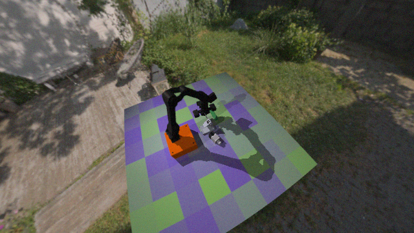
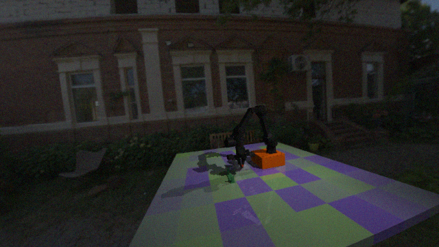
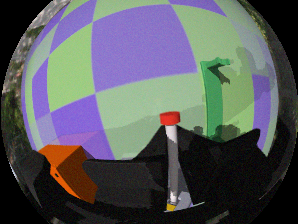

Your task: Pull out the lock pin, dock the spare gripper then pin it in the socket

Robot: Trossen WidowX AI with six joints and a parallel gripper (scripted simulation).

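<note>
Pincer (image 3: 174, 197) clamping nearly closed on lock pin (image 3: 170, 152), red cap pointing away from wrist. Pin sitting above grey mount (image 1: 207, 126) on tabletop (image 1: 213, 186); green spare gripper (image 3: 214, 96) standing beside. Advice: withdrawing straight along pin axis, avoiding side load, keeping grip firm.

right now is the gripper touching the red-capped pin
Touching. In the wrist view the gripper is shut on the pin, dark fingers pressed against its shaft.

Dim brick bldg (image 2: 41, 89) w/ pale-framed windows (image 2: 193, 86) far; grass (image 1: 291, 84), paving (image 1: 48, 139) around checkered purple-green mat (image 1: 213, 188).
</note>
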